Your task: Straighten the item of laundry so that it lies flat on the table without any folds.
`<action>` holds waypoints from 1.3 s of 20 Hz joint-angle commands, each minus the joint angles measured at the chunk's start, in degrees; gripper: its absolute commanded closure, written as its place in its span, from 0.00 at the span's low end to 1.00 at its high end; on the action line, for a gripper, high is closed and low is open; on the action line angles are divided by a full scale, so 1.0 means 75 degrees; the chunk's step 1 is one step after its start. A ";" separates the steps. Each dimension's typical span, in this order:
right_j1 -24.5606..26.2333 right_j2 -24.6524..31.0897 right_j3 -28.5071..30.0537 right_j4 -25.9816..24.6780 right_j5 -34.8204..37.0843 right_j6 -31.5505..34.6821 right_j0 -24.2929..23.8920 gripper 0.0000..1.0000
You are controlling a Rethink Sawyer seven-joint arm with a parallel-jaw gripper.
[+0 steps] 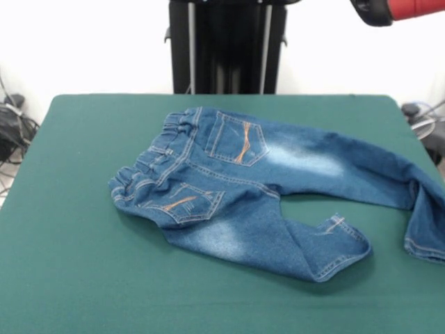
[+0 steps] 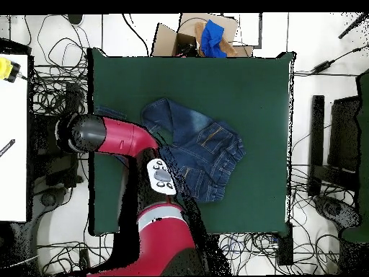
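Observation:
The item of laundry [image 1: 243, 188] is a small pair of blue jeans lying back side up on the green table [image 1: 76, 229], orange-stitched pockets showing. Its gathered waistband bunches at the left. One leg runs right, and its end is folded over at the table's right edge. The other leg points toward the front, with its cuff turned over. From overhead, the jeans [image 2: 196, 150] lie near the middle of the table [image 2: 252, 94], partly under the red arm [image 2: 122, 137]. No gripper shows in the front view.
A red and black arm link [image 1: 400, 8] pokes in at the top right of the front view. Overhead, a cardboard box with blue cloth [image 2: 209, 36] sits beyond the table's top edge. Cables and dark equipment [image 2: 335, 144] surround the table.

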 commanded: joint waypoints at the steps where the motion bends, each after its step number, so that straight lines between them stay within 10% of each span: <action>1: 0.0249 -0.0510 -0.0386 -0.1641 0.1097 -0.0504 0.0505 0.00; 7: 0.0681 -0.1897 -0.1800 -0.2965 0.2329 0.0003 0.1605 0.00; 9: 0.0410 -0.1241 -0.1153 -0.3284 0.0995 -0.0731 0.1096 0.00; 26: 0.0289 -0.1024 -0.1287 -0.3894 0.1453 0.0035 0.1057 0.00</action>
